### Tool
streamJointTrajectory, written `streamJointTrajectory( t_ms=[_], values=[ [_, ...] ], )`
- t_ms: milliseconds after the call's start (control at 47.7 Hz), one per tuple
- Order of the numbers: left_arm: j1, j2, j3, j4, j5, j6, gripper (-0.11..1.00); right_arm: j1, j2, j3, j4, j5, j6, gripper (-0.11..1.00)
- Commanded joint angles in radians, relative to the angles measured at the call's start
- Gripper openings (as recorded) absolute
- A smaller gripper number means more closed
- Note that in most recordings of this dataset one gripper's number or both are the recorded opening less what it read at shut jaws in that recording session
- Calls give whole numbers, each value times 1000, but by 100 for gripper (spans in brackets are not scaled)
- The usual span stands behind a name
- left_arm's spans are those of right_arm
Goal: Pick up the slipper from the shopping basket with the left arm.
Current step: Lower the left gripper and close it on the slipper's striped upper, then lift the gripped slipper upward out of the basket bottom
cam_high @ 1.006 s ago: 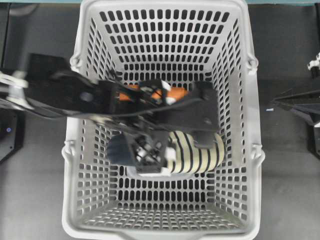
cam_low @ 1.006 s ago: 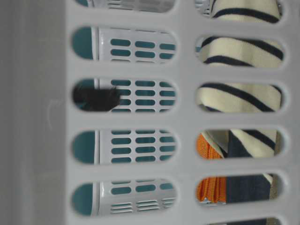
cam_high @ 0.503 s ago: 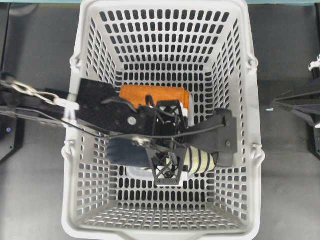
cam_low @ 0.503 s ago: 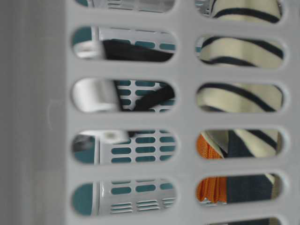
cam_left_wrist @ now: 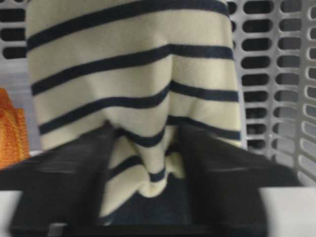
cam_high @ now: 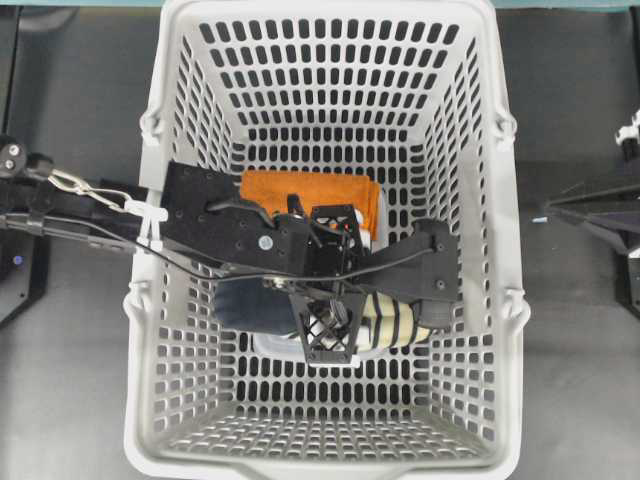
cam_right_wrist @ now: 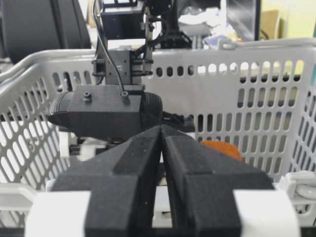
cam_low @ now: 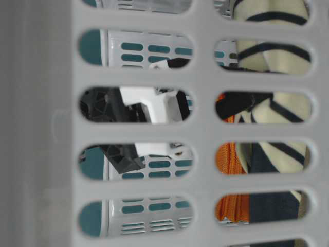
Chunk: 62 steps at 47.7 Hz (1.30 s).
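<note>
The slipper (cam_high: pixel 395 320), cream with navy stripes and a navy end (cam_high: pixel 245 305), lies on a clear plastic container in the grey shopping basket (cam_high: pixel 170 330). My left arm reaches in from the left. Its gripper (cam_high: pixel 330 322) sits over the slipper's middle. In the left wrist view the two black fingers (cam_left_wrist: pixel 74 173) pinch a bunched fold of the striped upper (cam_left_wrist: pixel 143 153). The slipper also shows through the basket's slots in the table-level view (cam_low: pixel 280 108). My right gripper (cam_right_wrist: pixel 161 129) is shut and empty, outside the basket at the right.
A folded orange cloth (cam_high: pixel 310 188) lies in the basket just behind the slipper, also visible in the table-level view (cam_low: pixel 226 159). The basket walls (cam_high: pixel 470 200) stand high around the left gripper. The right arm (cam_high: pixel 595 205) rests beyond the right wall.
My left gripper has swung over the slipper, come down and shut on its striped upper. The fabric has bunched and shifted. The right arm has not moved.
</note>
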Motion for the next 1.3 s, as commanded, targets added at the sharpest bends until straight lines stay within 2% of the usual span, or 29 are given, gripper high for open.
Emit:
streamJointTrajectory(
  t_ms=[0,84,147,335,545,692,797,964,1279],
  values=[
    [0,-26,-23,3,2,0,37,0,3,-6,3,3,2,0],
    [0,-41,-44,3,11,2,15,2,-3,-6,3,9,2,0],
    [0,-54,-69,3,29,2,5,0,-8,-8,3,12,2,0],
    [0,-77,-212,3,198,5,5,0,-23,-9,3,32,2,0],
    [2,-69,-466,3,468,80,5,2,-46,-12,3,54,2,0],
    [3,-38,-632,5,578,91,5,2,-61,-12,3,60,2,0],
    [3,-9,-715,5,629,97,5,0,-67,-12,3,58,2,0],
    [3,28,-782,5,676,101,5,0,-69,-12,3,58,2,0],
    [3,37,-781,5,678,101,5,2,-69,-14,3,58,2,0]
  ],
)
